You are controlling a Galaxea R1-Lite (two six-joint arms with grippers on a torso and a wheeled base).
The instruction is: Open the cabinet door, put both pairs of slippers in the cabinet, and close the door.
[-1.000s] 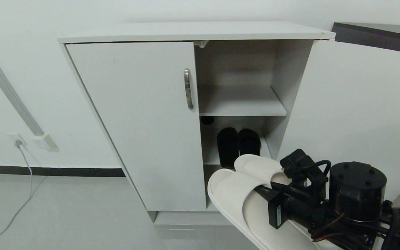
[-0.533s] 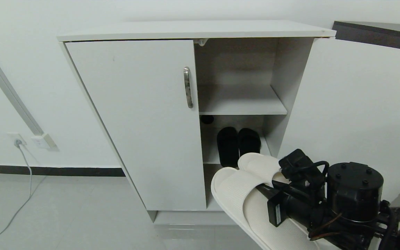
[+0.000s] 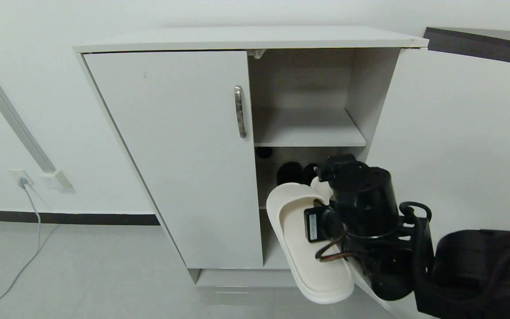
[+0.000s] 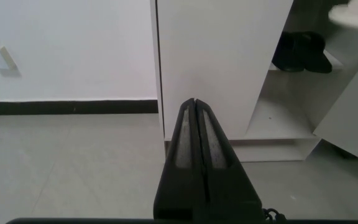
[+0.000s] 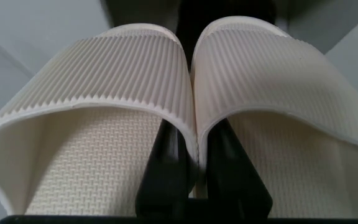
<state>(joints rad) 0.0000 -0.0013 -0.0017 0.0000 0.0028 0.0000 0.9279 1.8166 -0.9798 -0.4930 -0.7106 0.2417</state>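
Cream ribbed slippers [image 3: 308,239] nose into the white cabinet's [image 3: 246,40] open half; right gripper [image 5: 194,155] pinches their inner edges; left gripper [image 4: 194,124] closed, empty.

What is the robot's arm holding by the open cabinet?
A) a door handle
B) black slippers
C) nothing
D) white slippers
D: the right gripper is shut on the white slippers, gripping their inner edges; the black slippers lie on a shelf inside the cabinet.

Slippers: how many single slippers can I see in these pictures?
4. Two white slippers are pinched side by side in the right gripper before the open cabinet. Two black slippers lie on a shelf inside it, partly hidden in the head view.
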